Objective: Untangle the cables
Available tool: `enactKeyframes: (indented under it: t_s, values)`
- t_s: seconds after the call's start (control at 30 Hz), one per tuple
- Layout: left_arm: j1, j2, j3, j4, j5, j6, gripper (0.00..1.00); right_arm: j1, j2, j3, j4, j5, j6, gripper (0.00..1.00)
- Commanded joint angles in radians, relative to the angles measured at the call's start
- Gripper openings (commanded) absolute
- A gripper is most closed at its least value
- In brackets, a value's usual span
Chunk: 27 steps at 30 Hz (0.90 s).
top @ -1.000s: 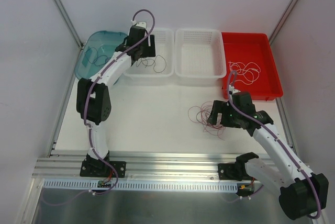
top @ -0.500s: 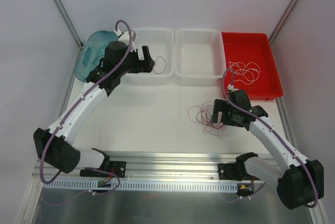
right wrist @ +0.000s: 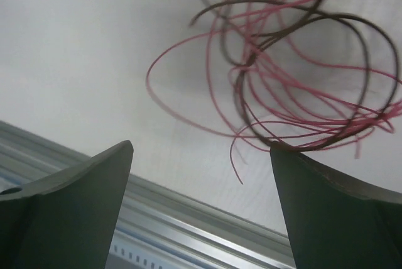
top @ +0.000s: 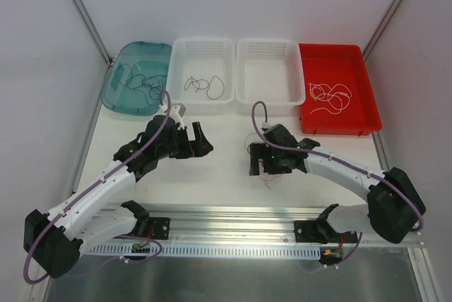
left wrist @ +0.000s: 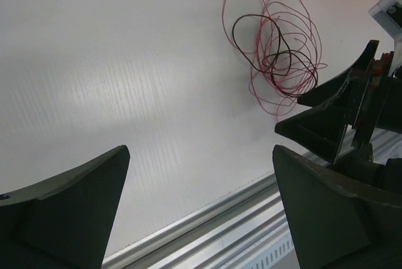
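White tabletop (top: 212,178) w/ one knot left: pink + brown cables (left wrist: 273,55), mid-table, R of centre. Pulled L gripper (top: 203,140) back from rear white basket (top: 203,102) within last sec; now high over table, jaws apart, empty, facing knot. Slid R gripper (right wrist: 201,148) leftward onto knot; jaws spread, nothing pinched yet. Dark strand (top: 212,85) lying in basket, so prob. delivered. Next separation setting up: likely one strand per gripper, then pull apart.

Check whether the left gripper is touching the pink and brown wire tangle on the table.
Apart. The left wrist view shows the left gripper open, with a wide stretch of bare white table between it and the pink and brown wire tangle.
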<state>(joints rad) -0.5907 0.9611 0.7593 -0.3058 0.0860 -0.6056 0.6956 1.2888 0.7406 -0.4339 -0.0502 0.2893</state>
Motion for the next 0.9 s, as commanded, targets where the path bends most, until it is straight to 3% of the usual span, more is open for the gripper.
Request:
enactKeyframes:
  t_s: [0.0,0.2,0.37,0.67,0.87]
  values:
    - [-0.012,-0.070,-0.058,0.017,0.020,-0.126,0.99,0.103,0.038,0.098,0.061,-0.002,0.070,0.96]
    - [-0.017,-0.053,-0.054,0.017,0.006,-0.157,0.99,0.140,-0.077,0.128,-0.020,0.180,0.057,0.96]
    - [-0.037,0.108,0.072,0.019,0.008,-0.155,0.98,0.105,-0.190,0.112,-0.103,0.320,0.042,0.96]
    - [-0.158,0.488,0.399,0.017,-0.011,-0.140,0.96,-0.194,-0.338,0.017,-0.144,0.256,-0.021,0.97]
    - [-0.231,0.738,0.592,0.014,-0.034,-0.145,0.87,-0.343,-0.382,-0.055,-0.102,0.141,-0.021,0.98]
